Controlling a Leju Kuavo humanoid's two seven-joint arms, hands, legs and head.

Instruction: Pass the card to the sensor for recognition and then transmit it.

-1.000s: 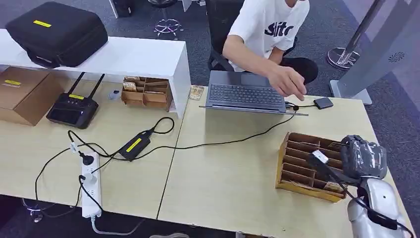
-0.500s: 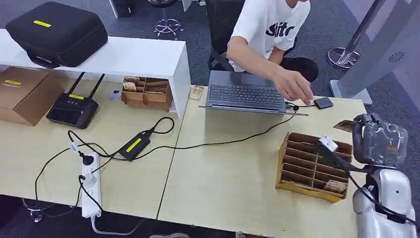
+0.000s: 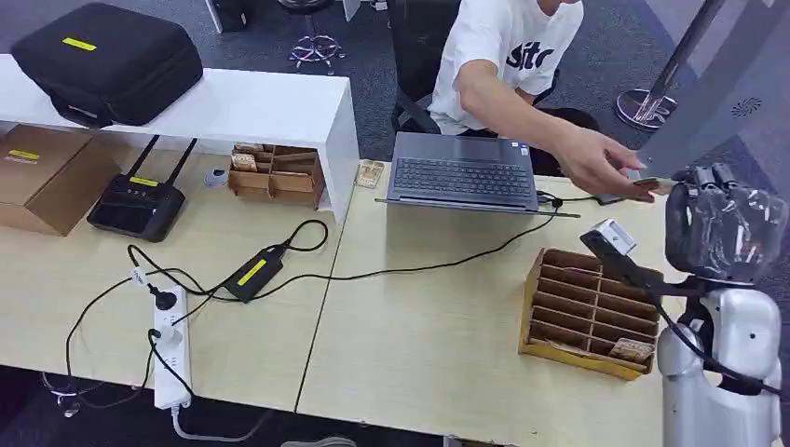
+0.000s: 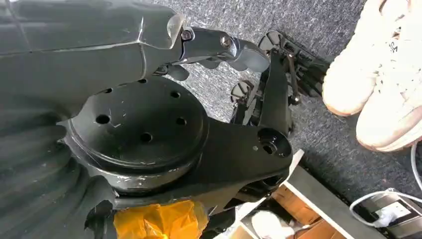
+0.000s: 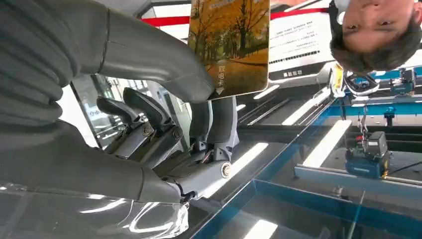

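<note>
One card (image 5: 230, 47) — pinched in right hand (image 5: 164, 124), beside person's hand (image 3: 601, 166)

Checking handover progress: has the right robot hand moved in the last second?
Yes. The right robot hand rose from over the wooden slotted box toward the person's hand.

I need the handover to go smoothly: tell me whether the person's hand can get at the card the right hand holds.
Probably yes. The right hand holds the card raised beyond the table's far edge, and the person's hand reaches toward it with nothing between them. Whether it already touches the card is unclear.
</note>
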